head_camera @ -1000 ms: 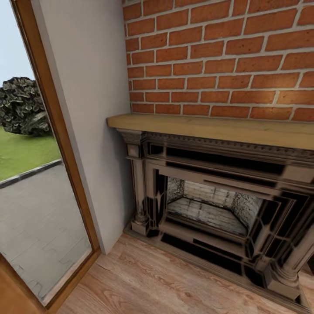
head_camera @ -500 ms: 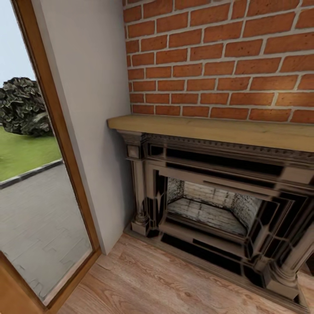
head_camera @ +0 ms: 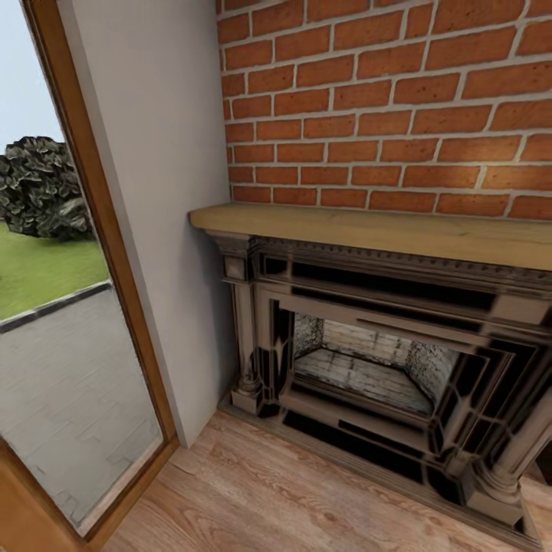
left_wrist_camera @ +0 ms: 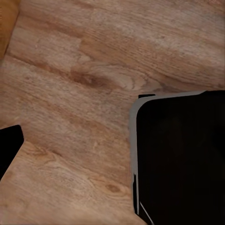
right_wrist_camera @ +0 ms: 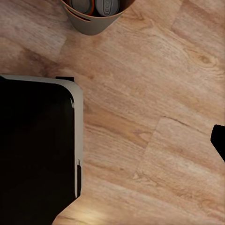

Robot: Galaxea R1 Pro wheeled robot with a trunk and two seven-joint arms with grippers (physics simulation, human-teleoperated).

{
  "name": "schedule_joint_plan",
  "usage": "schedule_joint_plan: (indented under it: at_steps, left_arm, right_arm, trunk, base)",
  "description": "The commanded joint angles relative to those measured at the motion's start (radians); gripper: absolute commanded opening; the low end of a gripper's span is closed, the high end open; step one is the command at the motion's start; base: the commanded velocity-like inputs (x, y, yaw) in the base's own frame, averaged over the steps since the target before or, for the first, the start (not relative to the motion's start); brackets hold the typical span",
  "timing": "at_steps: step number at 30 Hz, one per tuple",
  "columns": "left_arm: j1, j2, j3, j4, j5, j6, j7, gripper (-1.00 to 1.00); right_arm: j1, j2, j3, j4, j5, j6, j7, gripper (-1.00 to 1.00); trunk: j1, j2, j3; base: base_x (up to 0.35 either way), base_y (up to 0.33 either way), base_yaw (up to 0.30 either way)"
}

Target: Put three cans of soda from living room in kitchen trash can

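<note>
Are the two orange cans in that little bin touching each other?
Cannot tell. In the right wrist view, the two orange cans sit close side by side inside the bin at the picture's edge, but they are cut off, so neither contact nor gap shows plainly.

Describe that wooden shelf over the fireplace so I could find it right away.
Start at the red brick wall in the head view. Where the bricks end, a plain light wood mantel shelf runs along the wall, capping the fireplace. Its smooth, pale plank stands out from the dark, ornately carved surround beneath.
</note>
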Motion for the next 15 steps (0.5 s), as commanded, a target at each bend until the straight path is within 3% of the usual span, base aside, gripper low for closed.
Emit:
schedule_joint_plan:
  at_steps: [1, 5, 15]
  left_arm:
    - [0.000, 0.000, 0.000, 0.000, 0.000, 0.000, 0.000, 1.00]
    - [0.000, 0.000, 0.000, 0.000, 0.000, 0.000, 0.000, 1.00]
    - [0.000, 0.000, 0.000, 0.000, 0.000, -0.001, 0.000, 1.00]
  right_arm:
    - [0.000, 0.001, 0.000, 0.000, 0.000, 0.000, 0.000, 1.00]
    - [0.000, 0.003, 0.000, 0.001, 0.001, 0.000, 0.000, 1.00]
    - [0.000, 0.006, 0.000, 0.003, 0.001, 0.000, 0.000, 1.00]
  trunk:
    - [-0.004, 0.007, 0.003]
    - [-0.017, 0.031, 0.014]
    - [-0.017, 0.031, 0.014]
  base:
    - [0.000, 0.000, 0.000]
    - [0.000, 0.000, 0.000]
    - [0.000, 0.000, 0.000]
